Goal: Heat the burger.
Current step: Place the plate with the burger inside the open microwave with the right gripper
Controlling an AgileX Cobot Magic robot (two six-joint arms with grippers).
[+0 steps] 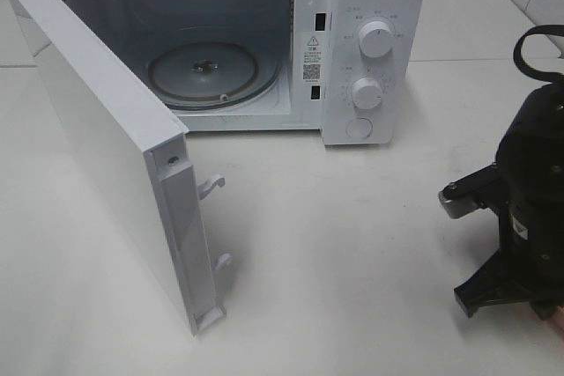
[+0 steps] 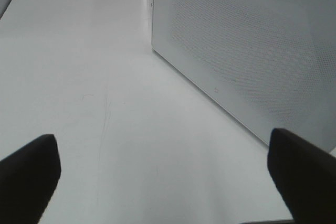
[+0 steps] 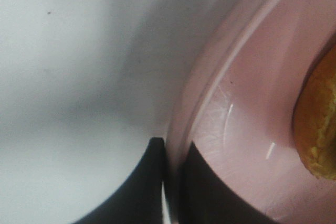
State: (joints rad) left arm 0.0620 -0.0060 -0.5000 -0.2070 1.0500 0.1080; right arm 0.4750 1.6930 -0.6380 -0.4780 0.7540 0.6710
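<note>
The burger (image 3: 319, 124) shows only in the right wrist view, as a golden-brown bun edge on a round pink plate (image 3: 247, 129). My right gripper (image 3: 170, 158) is shut on the plate's rim, with one dark finger (image 3: 139, 187) outside the rim and one inside. In the high view the right arm (image 1: 529, 182) is at the table's right edge, and the burger is out of view there. My left gripper (image 2: 163, 177) is open and empty, high over the table beside the outer face of the microwave door (image 2: 247, 61).
A white microwave (image 1: 374, 50) stands at the back with its door (image 1: 106, 156) swung wide open toward the front left. A glass turntable (image 1: 211, 72) lies inside. The white table (image 1: 352, 253) stretches between the door and the right arm.
</note>
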